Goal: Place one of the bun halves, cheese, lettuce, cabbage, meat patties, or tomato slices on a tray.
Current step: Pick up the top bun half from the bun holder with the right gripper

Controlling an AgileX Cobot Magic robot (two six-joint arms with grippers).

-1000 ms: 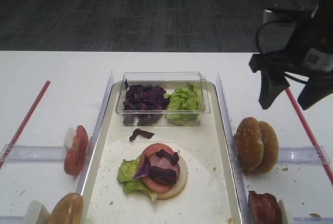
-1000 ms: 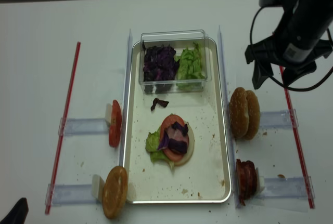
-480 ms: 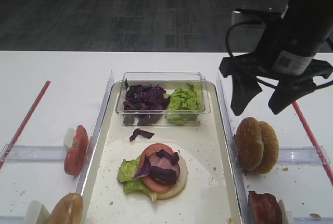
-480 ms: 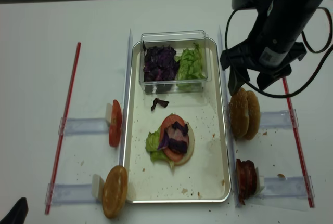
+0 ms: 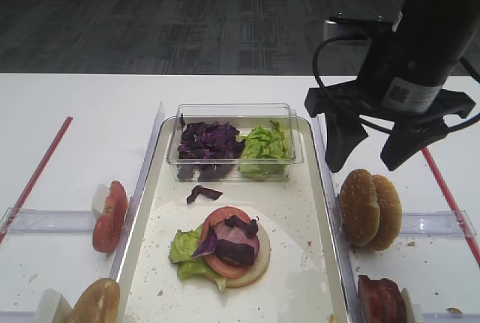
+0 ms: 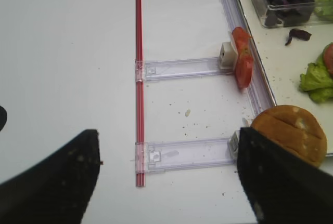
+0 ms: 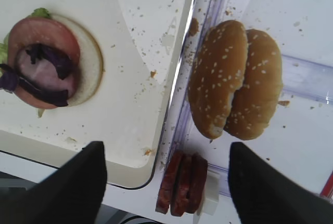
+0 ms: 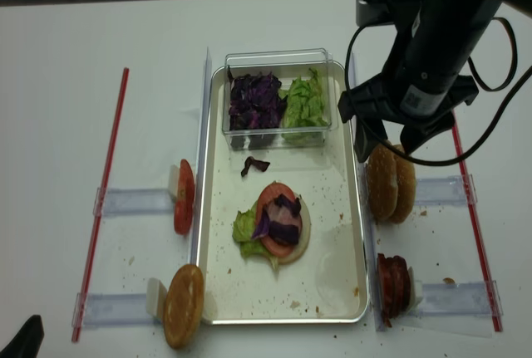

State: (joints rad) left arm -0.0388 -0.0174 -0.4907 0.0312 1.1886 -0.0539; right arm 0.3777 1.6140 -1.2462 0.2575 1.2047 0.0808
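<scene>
**Hovering open pincer above seeded buns, right of tray**

Starting left of the tray [image 5: 142,210]: tomato slices [image 5: 109,216] stand on edge in a clear holder on the white surface [image 5: 75,136], just beside the tray's left rim. A glossy seedless bun [image 5: 94,302] sits at the tray's near-left corner. Left pincer [image 6: 166,182]: jaws spread wide, nothing between them.

On the tray: clear tub [image 5: 235,142] at the far end holds cabbage [image 5: 210,142] left, lettuce [image 5: 265,144] right. One loose cabbage shred [image 5: 202,192] lies near the tub. Nearer, a pale bun bottom [image 5: 253,261] carries lettuce, tomato and cabbage.

Right of the tray: two bun halves [image 5: 369,208] stand on edge, touching, just outside the rim. Meat patties [image 5: 382,300] stand nearer the camera. Right pincer [image 5: 367,143] hangs above the bun halves, jaws wide apart, empty.
</scene>
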